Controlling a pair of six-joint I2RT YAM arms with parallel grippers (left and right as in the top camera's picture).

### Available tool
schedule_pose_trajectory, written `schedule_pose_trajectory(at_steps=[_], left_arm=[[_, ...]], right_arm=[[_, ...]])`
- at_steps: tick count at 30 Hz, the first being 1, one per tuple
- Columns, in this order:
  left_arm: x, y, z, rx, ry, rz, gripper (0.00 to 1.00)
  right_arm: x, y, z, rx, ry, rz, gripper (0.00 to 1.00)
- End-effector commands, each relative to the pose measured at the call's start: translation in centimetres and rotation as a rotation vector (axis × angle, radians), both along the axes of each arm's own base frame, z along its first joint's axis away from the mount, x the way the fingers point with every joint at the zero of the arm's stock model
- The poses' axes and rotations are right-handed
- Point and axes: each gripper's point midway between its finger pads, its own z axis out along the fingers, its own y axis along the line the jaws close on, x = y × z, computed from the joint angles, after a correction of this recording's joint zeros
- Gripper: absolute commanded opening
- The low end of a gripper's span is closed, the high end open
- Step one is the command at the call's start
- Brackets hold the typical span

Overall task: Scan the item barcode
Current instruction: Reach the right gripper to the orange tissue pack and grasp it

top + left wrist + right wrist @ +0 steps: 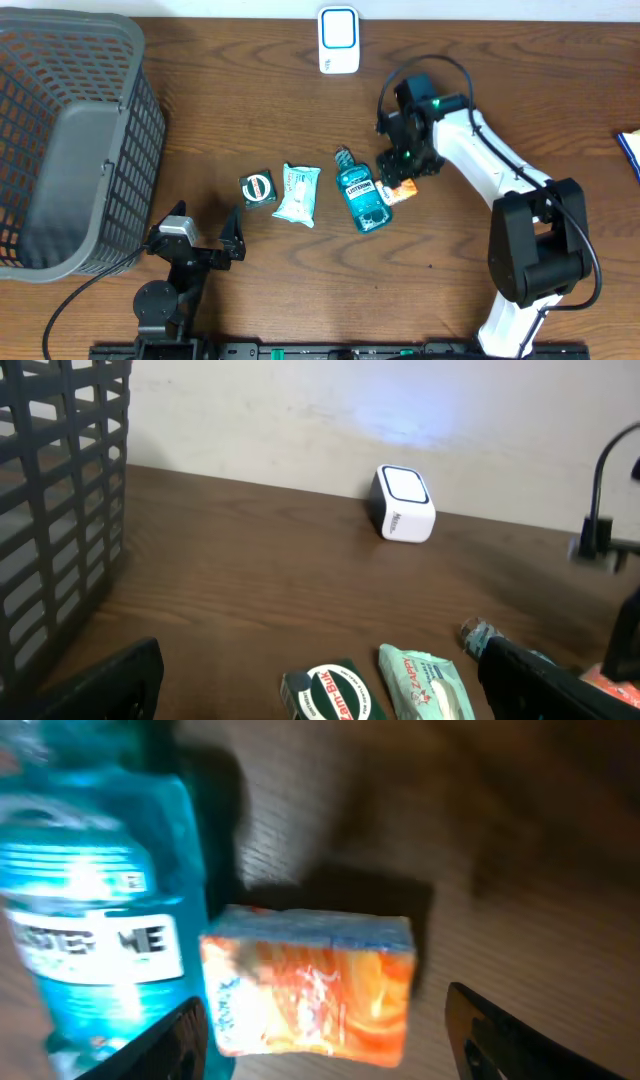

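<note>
**Right gripper straddling orange box, not pinched yet**

My right gripper sits low over the orange box, 1 finger either side. The jaws are spread. There's a gap of desk between the box and the finger on the right of the wrist view; the other finger looks just beside or touching the box, can't tell which. In that view the box's long side runs finger to finger, so I'd be closing on its short ends.

The box lies flat on the desk, touching or just beside the mouthwash bottle. That's tight on that side, and the near finger could nudge the bottle.

My left gripper is parked near the front edge, jaws wide, holding nothing, well apart from the box. The right arm is the nearer.

The white unit at the far edge is probably the scanner. The brown wood desk between it and the box is bare. The grey basket is far left, out of the way.
</note>
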Motion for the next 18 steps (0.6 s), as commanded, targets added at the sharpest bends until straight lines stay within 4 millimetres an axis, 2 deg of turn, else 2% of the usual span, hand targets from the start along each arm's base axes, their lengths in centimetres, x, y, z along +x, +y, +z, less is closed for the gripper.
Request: schedule_pose_trajectory(at_steps=[1,6,10,15,18], left_arm=[[-0.1,-0.1,-1.5,0.009,0.041,-0.009,0.98],[-0.1,-0.1,-1.5,0.009,0.041,-0.009,0.98],[-0.1,-0.1,-1.5,0.009,0.041,-0.009,0.98],[-0.1,-0.1,-1.5,0.009,0.041,-0.009,0.98],[-0.1,-0.1,-1.5,0.009,0.041,-0.009,0.98]], right_arm=[[-0.6,-0.2,-1.1,0.012,0.003,0.01,0.68],[-1.3,-0.7,-2.9,0.012,0.005,0.003,0.59],[-1.9,-1.3,-4.0,0.01,0.015,-0.01,0.41],[-2.1,-0.7,-3.8,0.052,0.03,-0.014,0.01],[-2.0,-0.6,-2.9,0.056,0.054,-0.08,0.01]])
